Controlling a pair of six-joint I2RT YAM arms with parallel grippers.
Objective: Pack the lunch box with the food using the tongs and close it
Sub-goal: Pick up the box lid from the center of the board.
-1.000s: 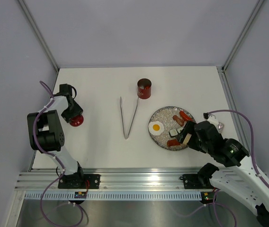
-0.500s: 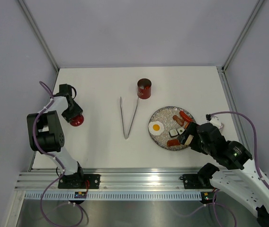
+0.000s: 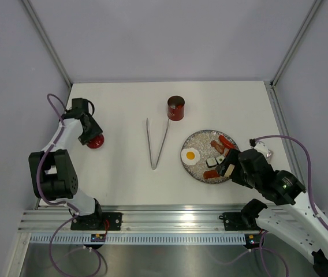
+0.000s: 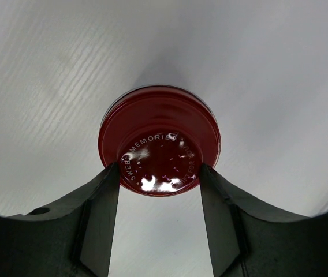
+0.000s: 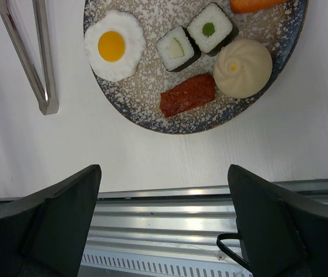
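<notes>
Red metal is showing in two places against the white table [image 3: 123, 104]: the lidless canister [image 3: 175, 108] is standing upright at eleven o'clock from the speckled plate [image 3: 198, 140], and its lid [image 3: 96, 142] is being held well apart, far out at nine o'clock near the table's left edge. The left gripper [image 4: 158, 170] is reaching down over that lid, its dark fingers [image 4: 103, 202] pressing against the rim on both sides, so the jaws are grasping it; whether the lid is resting on the table or just off it is not clear. Between lid and plate the silver tongs [image 3: 156, 144] are lying flat, their joined end pointing to six o'clock and the two tips spreading toward twelve. On the plate a fried egg [image 5: 113, 45] is lying at nine o'clock, two sushi rolls [image 5: 176, 49] are sitting side by side near the middle, a pale bun [image 5: 243, 68] is touching the right one, a sausage [image 5: 188, 95] is lying at six o'clock, and a carrot [image 5: 256, 4] is peeking in at the top. The right gripper [image 5: 163, 168] is hovering over the plate's four o'clock edge, jaws spread wide and gripping nothing.
</notes>
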